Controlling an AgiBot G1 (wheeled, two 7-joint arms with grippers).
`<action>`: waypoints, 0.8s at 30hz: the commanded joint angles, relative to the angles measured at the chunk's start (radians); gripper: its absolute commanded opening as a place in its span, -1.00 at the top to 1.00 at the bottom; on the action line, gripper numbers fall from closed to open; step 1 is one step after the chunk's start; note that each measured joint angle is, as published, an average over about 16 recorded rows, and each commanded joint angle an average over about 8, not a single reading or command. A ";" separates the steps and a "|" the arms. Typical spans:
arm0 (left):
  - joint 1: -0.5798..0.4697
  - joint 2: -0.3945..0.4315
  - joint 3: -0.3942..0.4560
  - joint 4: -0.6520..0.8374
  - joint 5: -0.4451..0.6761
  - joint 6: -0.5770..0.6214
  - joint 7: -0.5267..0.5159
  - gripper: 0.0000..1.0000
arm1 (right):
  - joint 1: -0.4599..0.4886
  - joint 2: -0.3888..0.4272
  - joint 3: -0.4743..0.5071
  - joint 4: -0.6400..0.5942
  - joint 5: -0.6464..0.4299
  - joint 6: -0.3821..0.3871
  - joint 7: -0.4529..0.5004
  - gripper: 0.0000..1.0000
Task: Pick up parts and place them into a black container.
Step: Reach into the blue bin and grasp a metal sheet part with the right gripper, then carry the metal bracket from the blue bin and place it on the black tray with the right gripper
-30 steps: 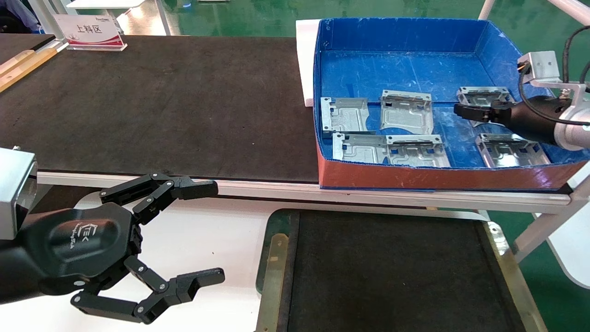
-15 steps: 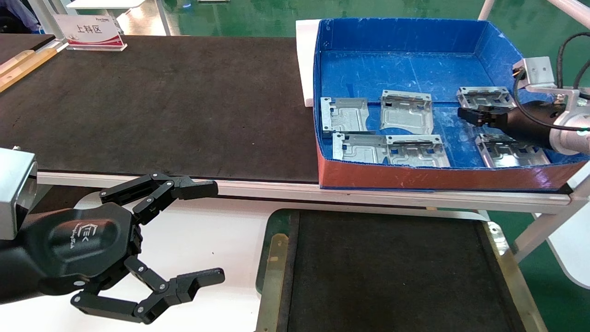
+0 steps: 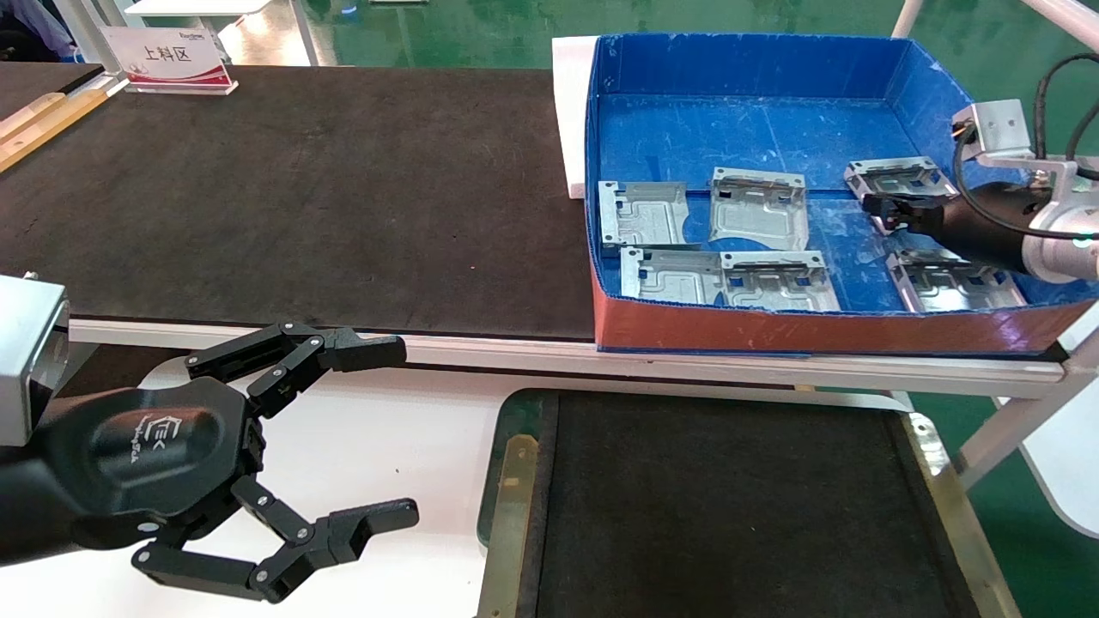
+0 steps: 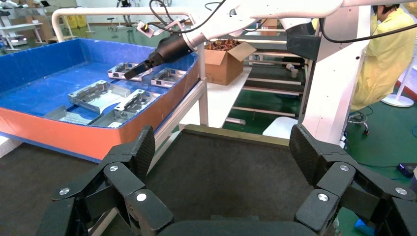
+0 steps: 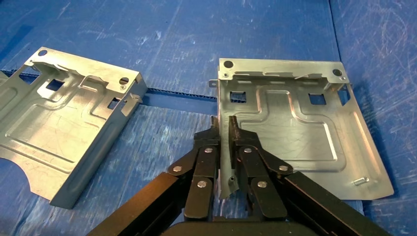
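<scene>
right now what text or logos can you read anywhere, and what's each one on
"上料区": on the white and red sign standing at the far left end of the belt; a smaller line above it is too small to read.
An embossed logo on the left claw housing: too stylised and small to read reliably.
Nothing readable on the parts or boxes.

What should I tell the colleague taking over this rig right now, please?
Right gripper: inside the blue box, shut on the edge of the far right part.
Left gripper: open, parked low beside the black container, holding nothing.
Parts: six show, all in the blue box, including the near right one.
Done: nothing is in the black container yet.
Left: lift the gripped part, carry it to the container, then the other five.
</scene>
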 commanded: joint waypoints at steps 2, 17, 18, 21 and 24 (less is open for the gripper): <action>0.000 0.000 0.000 0.000 0.000 0.000 0.000 -1.00 | 0.001 0.000 -0.001 0.000 -0.002 0.000 -0.001 1.00; 0.000 0.000 0.000 0.000 0.000 0.000 0.000 -1.00 | 0.004 0.012 -0.003 0.015 -0.005 -0.007 -0.030 1.00; 0.000 0.000 0.000 0.000 0.000 0.000 0.000 -1.00 | 0.005 0.014 -0.003 0.019 -0.005 -0.009 -0.037 1.00; 0.000 0.000 0.000 0.000 0.000 0.000 0.000 -1.00 | 0.010 0.021 -0.002 0.030 -0.003 -0.020 -0.060 1.00; 0.000 0.000 0.000 0.000 0.000 0.000 0.000 -1.00 | 0.015 0.028 0.004 0.042 0.006 -0.044 -0.086 1.00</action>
